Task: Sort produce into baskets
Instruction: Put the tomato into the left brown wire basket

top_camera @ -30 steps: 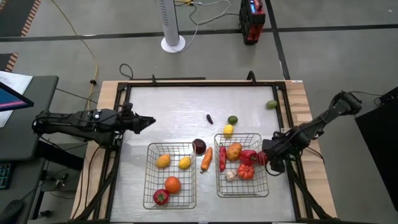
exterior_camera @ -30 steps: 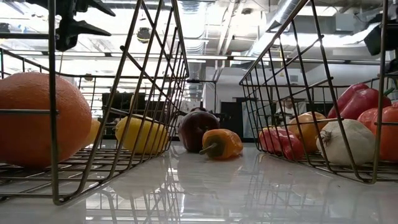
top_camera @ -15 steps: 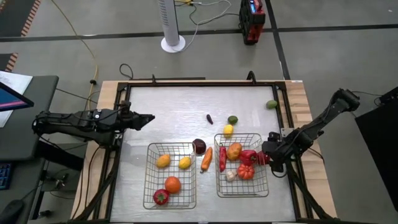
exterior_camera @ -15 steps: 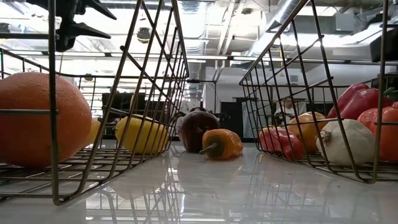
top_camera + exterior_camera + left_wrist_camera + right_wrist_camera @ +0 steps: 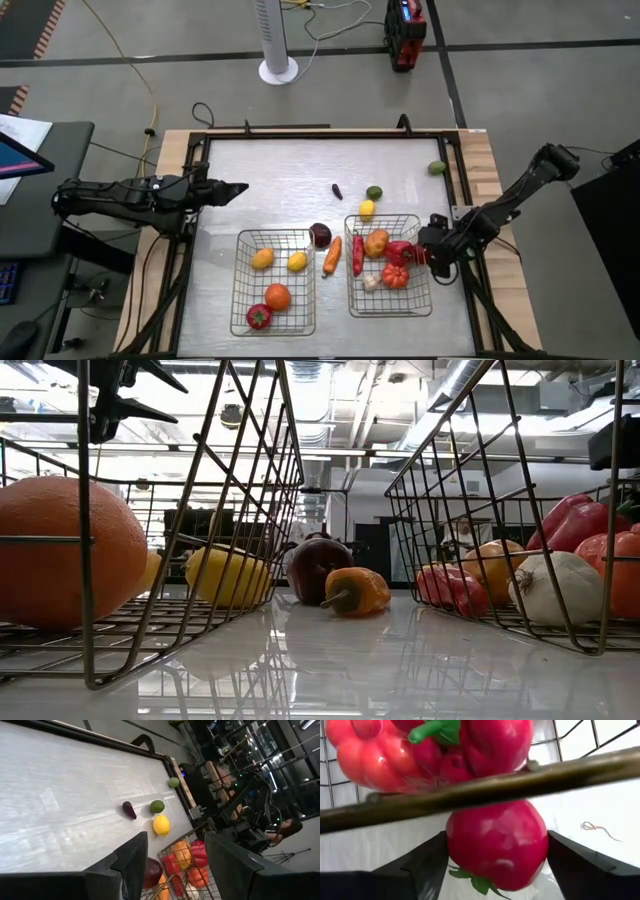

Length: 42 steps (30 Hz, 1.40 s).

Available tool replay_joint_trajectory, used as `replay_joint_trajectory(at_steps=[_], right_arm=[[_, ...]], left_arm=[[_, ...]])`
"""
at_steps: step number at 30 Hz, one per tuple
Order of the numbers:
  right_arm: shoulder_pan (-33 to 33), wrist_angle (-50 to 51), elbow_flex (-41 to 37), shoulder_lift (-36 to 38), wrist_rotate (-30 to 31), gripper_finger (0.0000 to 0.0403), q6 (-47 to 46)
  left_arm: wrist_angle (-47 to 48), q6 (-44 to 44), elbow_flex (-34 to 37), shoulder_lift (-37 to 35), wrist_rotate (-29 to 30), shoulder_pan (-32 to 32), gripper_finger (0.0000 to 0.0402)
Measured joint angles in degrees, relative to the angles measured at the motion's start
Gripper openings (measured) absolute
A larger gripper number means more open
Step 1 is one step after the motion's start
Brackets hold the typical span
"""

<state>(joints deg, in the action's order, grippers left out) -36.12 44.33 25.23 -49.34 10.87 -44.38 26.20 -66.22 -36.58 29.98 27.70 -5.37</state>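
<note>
Two wire baskets stand near the front: the left one holds two yellow pieces, an orange and a red piece. The right one holds a chili, a red pepper, garlic and others. A lemon, a lime, a small dark purple piece, a dark red round and an orange piece lie on the table. My right gripper is closing on a red round fruit at the right basket's right rim. My left gripper hovers open and empty at the table's left. My right gripper is closing on the red round fruit from its two opposite sides with its two fingers, coming from the table's right side. The fruit's green leafy end faces back toward the wrist. The fruit sits against the basket's rim wire; whether it rests on anything I cannot tell.
A green fruit lies on the tabletop at the far right, inside the black frame that rims the table. Bare tabletop lies across most of the far half. The baskets' raised wire walls stand between the loose pieces.
My right gripper has come down a little and begun to close on the red fruit.
</note>
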Motion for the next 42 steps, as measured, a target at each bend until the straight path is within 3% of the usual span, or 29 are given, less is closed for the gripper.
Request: replay_joint_trajectory(at_steps=[4,11,22,30,38,42], right_arm=[[-0.27,-1.0,0.24,-2.96,0.45,0.0306,-0.16],[-0.22,-1.61,1.22,-4.42,0.34,0.0307,-3.08],[0.7,13.31,9.29,-4.31,-0.69,0.0307,-15.08],[8.38,21.71,14.27,-4.46,3.83,0.0307,-28.75],[22.33,24.46,16.4,-5.03,11.64,0.0307,-32.06],[30.31,22.77,17.17,-5.23,14.71,0.0307,-29.02]], left_arm=[[0.01,0.13,0.0,-0.04,-0.5,0.0,0.0183],[-0.04,-0.45,0.0,-0.04,-3.51,0.0,0.0183],[-0.11,1.29,0.0,-0.04,-4.26,0.0,0.0183],[-0.17,3.0,0.0,-0.04,-1.89,0.0,0.0183],[-0.52,5.56,0.0,-0.02,-3.53,0.0,0.0183],[-0.52,6.85,0.0,-0.02,-5.39,0.0,0.0183]])
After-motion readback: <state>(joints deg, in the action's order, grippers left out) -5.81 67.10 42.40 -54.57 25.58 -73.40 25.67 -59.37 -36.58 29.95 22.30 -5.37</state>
